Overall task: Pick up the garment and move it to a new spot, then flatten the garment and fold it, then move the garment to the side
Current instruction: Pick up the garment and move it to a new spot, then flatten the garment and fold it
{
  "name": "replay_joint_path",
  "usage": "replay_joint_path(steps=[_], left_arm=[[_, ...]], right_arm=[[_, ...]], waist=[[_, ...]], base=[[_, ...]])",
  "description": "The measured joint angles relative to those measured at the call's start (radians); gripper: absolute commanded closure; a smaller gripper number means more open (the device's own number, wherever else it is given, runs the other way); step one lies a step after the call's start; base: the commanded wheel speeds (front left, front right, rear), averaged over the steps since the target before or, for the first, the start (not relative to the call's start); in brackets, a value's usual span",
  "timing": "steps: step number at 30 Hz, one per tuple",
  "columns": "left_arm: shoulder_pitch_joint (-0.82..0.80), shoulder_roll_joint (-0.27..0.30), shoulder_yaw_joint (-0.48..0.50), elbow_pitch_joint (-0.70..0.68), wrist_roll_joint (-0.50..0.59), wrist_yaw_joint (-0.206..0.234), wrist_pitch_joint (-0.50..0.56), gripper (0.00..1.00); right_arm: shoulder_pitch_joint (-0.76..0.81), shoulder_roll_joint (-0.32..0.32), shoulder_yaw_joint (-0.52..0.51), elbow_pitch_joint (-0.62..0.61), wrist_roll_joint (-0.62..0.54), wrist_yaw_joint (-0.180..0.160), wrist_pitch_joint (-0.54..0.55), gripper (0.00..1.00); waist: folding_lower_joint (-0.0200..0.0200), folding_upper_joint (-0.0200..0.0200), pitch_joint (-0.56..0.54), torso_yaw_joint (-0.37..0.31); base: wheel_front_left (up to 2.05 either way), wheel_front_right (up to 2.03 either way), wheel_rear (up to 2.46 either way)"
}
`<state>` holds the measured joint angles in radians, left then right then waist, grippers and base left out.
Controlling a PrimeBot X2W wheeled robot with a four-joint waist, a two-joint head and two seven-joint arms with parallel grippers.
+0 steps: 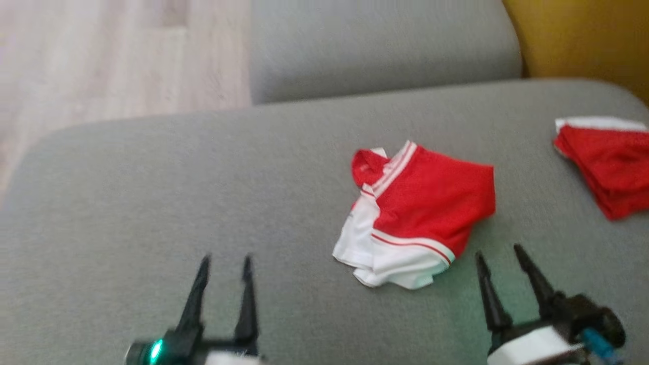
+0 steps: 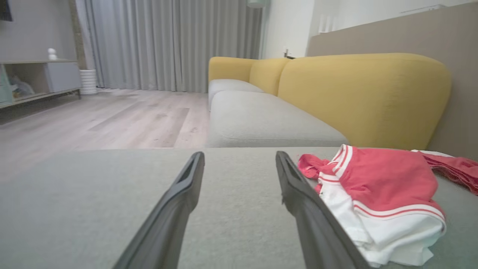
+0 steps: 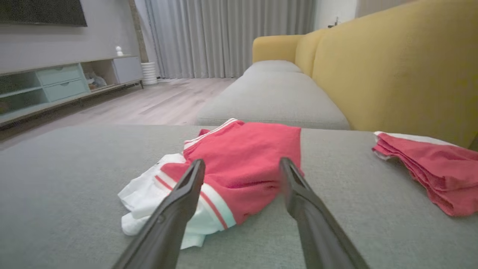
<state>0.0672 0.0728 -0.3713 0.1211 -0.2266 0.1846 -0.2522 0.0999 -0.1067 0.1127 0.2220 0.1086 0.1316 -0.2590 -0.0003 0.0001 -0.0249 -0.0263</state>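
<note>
A crumpled red and white garment (image 1: pixel 418 213) lies on the grey sofa seat (image 1: pixel 203 192), right of centre. In the left wrist view the garment (image 2: pixel 381 190) sits to the right of my fingers. The right wrist view has the garment (image 3: pixel 239 168) straight ahead, just past my fingertips. My left gripper (image 1: pixel 225 261) is open over bare cushion, well to the left of the garment. My right gripper (image 1: pixel 499 251) is open too, close to the garment's near right corner, with nothing between its fingers.
A second red garment with a white edge (image 1: pixel 606 162) lies folded at the seat's far right. Yellow backrest cushions (image 3: pixel 392 67) rise behind it. Another grey seat (image 1: pixel 380 45) continues beyond. Wooden floor (image 1: pixel 101 61) lies off the seat's left edge.
</note>
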Motion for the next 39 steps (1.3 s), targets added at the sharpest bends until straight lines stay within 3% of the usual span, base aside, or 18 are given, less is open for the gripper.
replay_joint_path(steps=[7, 17, 39], left_arm=[[0.174, 0.000, 0.087, -0.060, 0.038, -0.031, 0.000, 0.00], [0.184, -0.009, 0.118, -0.072, 0.077, -0.071, 0.000, 0.00], [0.183, -0.013, 0.106, -0.075, 0.076, -0.061, 0.000, 0.00]], right_arm=[[0.064, 0.012, 0.014, -0.012, -0.040, 0.000, 0.000, 0.00], [0.070, 0.029, 0.009, -0.018, -0.040, 0.000, 0.001, 0.00], [0.069, 0.029, 0.005, -0.019, -0.040, 0.000, 0.001, 0.00]], waist=[[0.0002, 0.0000, -0.060, 0.047], [0.0003, 0.0000, -0.058, 0.050], [0.0004, 0.0000, -0.043, 0.043]], base=[[0.00, 0.00, 0.00], [0.00, 0.00, 0.00], [0.00, 0.00, 0.00]])
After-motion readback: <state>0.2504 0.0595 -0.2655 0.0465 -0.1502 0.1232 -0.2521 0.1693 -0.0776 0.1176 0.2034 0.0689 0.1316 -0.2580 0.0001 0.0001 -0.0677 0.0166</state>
